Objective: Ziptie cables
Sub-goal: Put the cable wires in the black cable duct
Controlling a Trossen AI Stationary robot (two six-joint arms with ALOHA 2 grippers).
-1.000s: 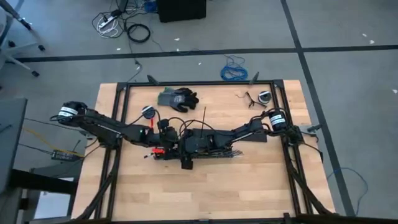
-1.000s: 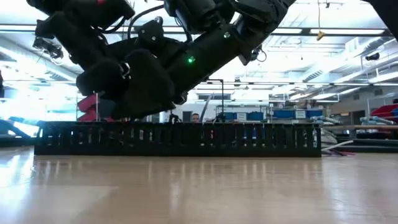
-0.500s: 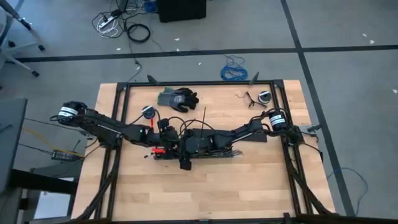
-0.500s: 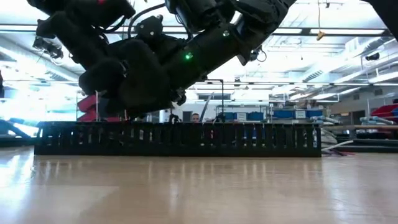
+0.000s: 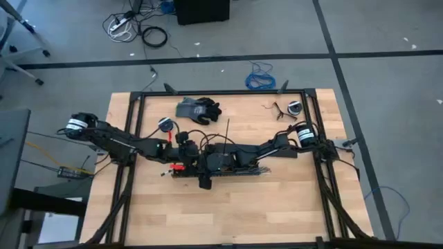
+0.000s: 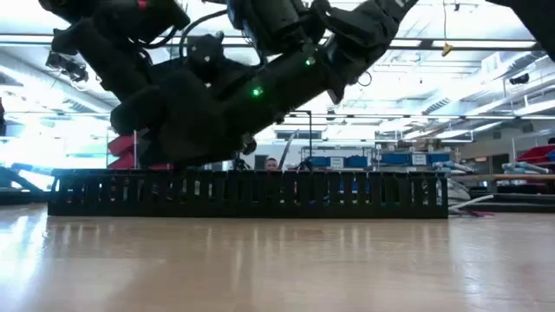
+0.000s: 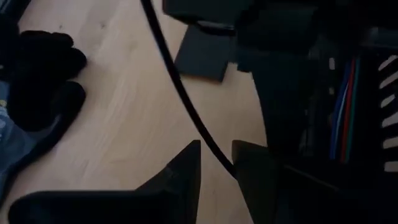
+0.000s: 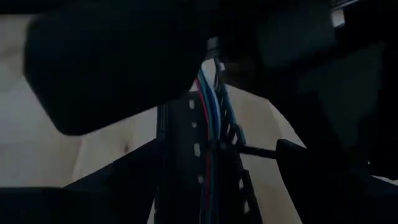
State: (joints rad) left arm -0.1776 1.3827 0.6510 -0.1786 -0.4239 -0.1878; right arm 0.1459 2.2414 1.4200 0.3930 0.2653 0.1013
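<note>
- The left end effector (image 5: 185,153) and right end effector (image 5: 205,164) meet near the middle of the worktop (image 5: 228,207), above a long black slotted duct (image 6: 251,195) that lies crosswise there.
- The cables (image 8: 208,115), thin blue, red and green wires, run lengthwise inside the duct (image 8: 186,155); the left wrist view shows them (image 7: 345,106) behind the duct's slots.
- Left end effector (image 7: 216,163): its fingers stand a narrow gap apart, with a black cord (image 7: 180,93) passing between the tips; whether they pinch it I cannot tell.
- Right end effector: hidden by dark arm parts in every view, so I cannot tell how its fingers stand.
- In the low view both arms crowd over the duct's left half.
- A dark glove (image 5: 197,109) lies near the far edge, a small round thing (image 5: 164,124) beside the left arm, and another (image 5: 293,107) near the far right corner.
- A blue coiled cable (image 5: 261,77) lies on the floor beyond the far edge.
</note>
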